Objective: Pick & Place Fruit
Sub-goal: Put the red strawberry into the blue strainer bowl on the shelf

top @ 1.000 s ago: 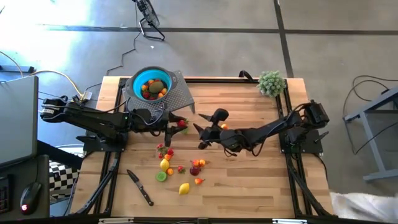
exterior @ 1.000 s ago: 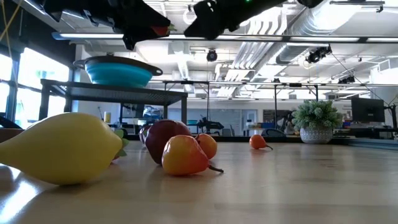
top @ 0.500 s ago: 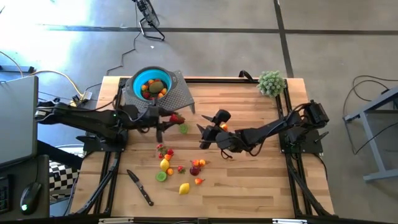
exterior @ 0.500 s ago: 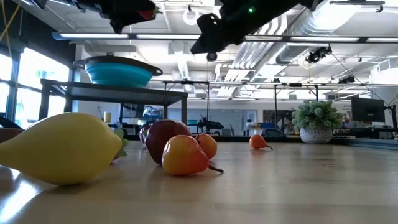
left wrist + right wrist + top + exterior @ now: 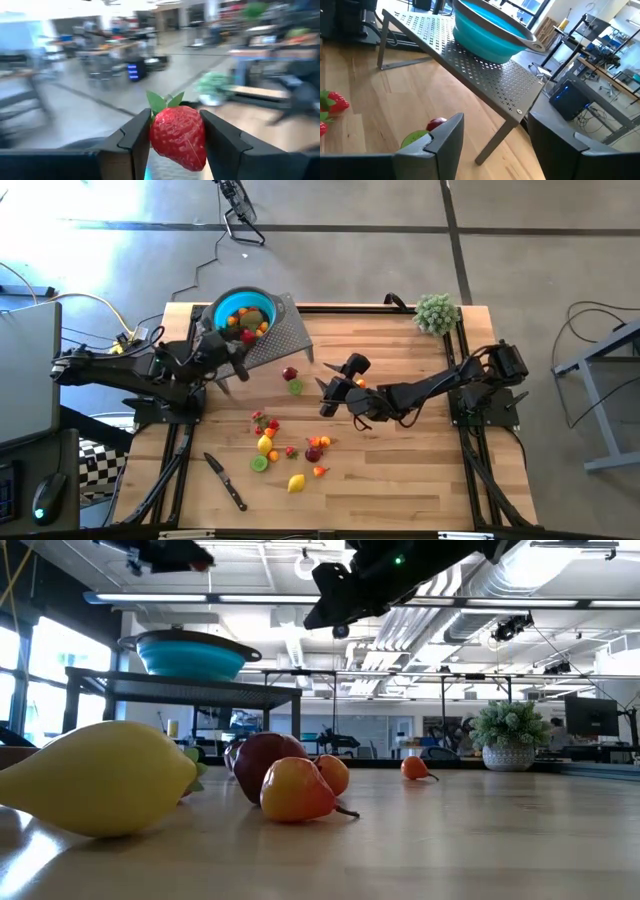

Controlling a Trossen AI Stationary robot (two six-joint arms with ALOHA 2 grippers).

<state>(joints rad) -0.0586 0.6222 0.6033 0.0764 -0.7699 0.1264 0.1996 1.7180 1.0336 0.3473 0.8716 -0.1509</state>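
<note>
My left gripper (image 5: 240, 345) is shut on a red strawberry (image 5: 177, 137) with green leaves, raised by the near rim of the teal bowl (image 5: 243, 315). The bowl holds some fruit and stands on a perforated metal rack (image 5: 285, 335) at the far left. My right gripper (image 5: 326, 397) hangs open above the table's middle with nothing between its fingers (image 5: 445, 140). Before it, a dark red fruit (image 5: 437, 123) and a lime green one (image 5: 415, 137) rest on the wood. More small fruit (image 5: 285, 450) lies toward the near edge. My left gripper pinches the strawberry's two sides (image 5: 155, 135) between its two fingers, which lie about level. The strawberry is lifted clear of everything and sits upright, leaves up and tip down.
A black-handled knife (image 5: 225, 480) lies near the front left. A fuzzy green plant ball (image 5: 436, 312) stands at the far right corner. An orange fruit (image 5: 358, 383) lies by my right arm. Strawberries (image 5: 335, 102) lie on the wood left of the middle. The right half of the table shows bare wood.
My left gripper has drawn back toward the table's left edge and the bowl, rising and turning its wrist, with the strawberry still pinched. The dark red and green fruits it hung over now show on the table. My right gripper has rolled a little in place.
</note>
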